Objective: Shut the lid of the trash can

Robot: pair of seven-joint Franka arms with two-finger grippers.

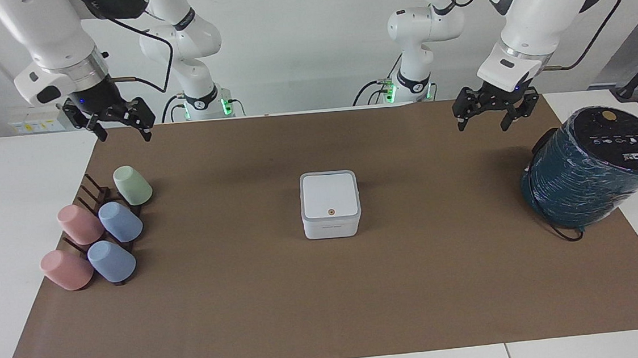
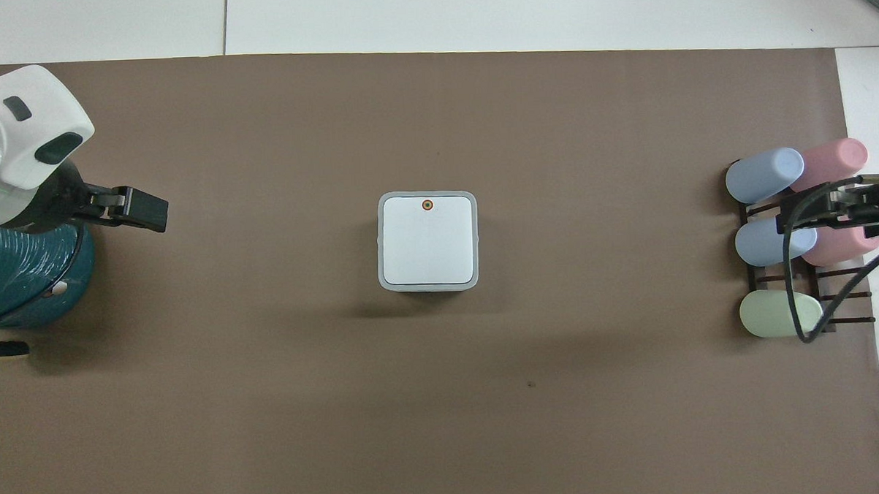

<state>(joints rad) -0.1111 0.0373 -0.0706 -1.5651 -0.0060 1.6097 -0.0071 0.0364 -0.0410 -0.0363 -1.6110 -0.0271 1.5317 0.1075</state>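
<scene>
While the left gripper (image 1: 482,116) hangs in the air with its two black fingers spread apart and nothing between them, it is over the brown paper mat (image 1: 328,292), beside the large dark teal cylinder with a black top (image 1: 594,166) at the left arm's end of the table. The right gripper (image 1: 118,126) waits with its fingers also apart and empty, above the edge of the mat near the dark wooden rack (image 1: 96,199) that carries pastel plastic cups (image 1: 120,221) in pink, blue and green. The small white square plastic trash can with rounded corners (image 1: 331,228) stands in the middle of the mat, well apart from both grippers. Its white square hinged lid (image 1: 329,194) lies flat on top, already closed, and the small orange dot on it is at the edge farther from the robots.
</scene>
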